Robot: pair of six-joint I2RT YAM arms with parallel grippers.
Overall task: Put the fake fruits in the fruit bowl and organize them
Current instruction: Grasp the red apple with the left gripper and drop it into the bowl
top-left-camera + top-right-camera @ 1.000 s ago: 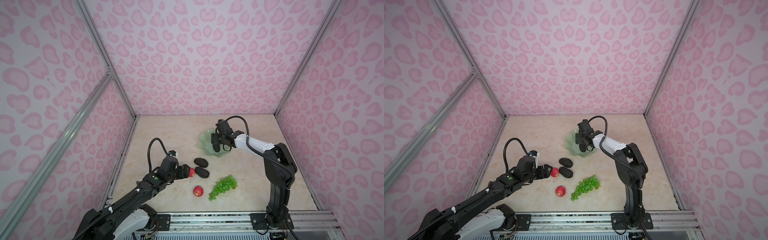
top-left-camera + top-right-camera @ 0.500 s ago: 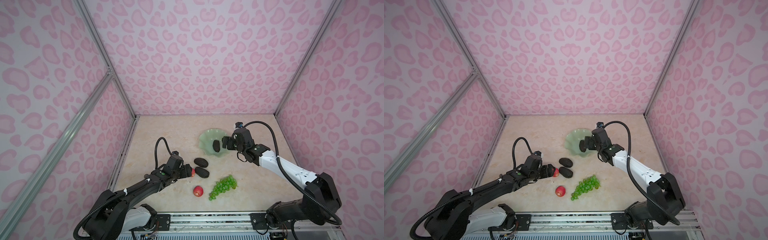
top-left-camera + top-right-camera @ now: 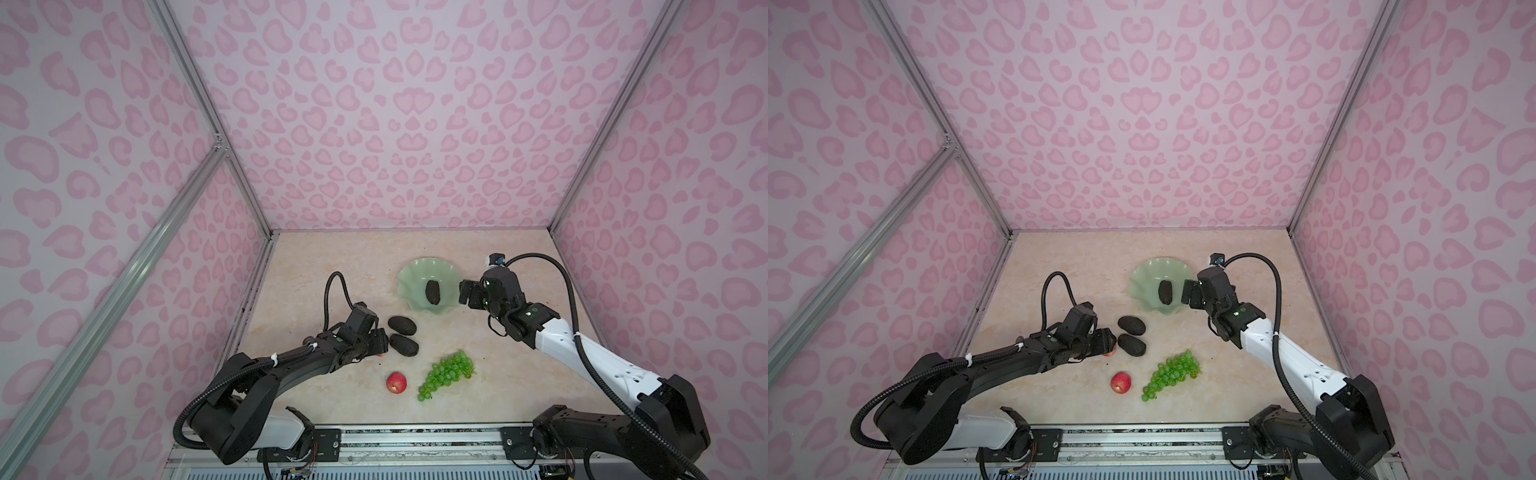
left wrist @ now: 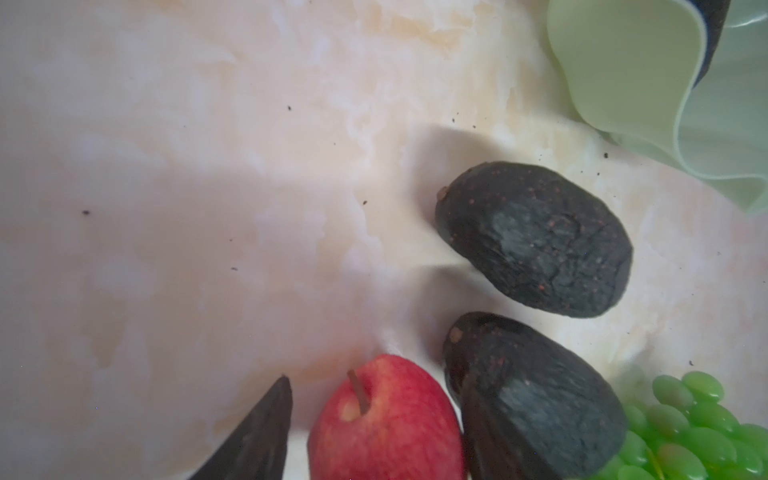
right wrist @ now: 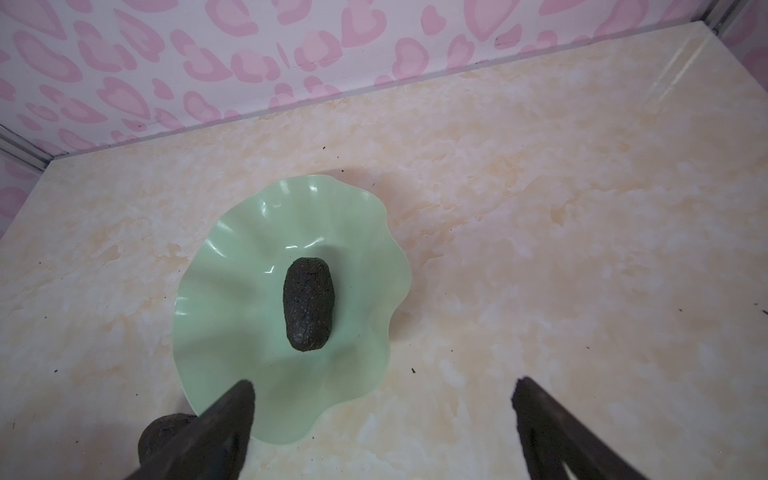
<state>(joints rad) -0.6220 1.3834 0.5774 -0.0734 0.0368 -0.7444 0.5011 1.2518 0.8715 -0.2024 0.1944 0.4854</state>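
Marbled beige tabletop, pink-spotted walls. One avocado lies in the green bowl, beside the right gripper, jaws apart and empty. The left gripper is at an apple; its closure cannot be told.

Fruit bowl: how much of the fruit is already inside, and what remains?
Done: one avocado lies in the fruit bowl. In hand: the left gripper is at a red fruit, grip unclear; the right gripper is open, empty. Left on the table: far avocado, near avocado, loose red fruit, grapes.
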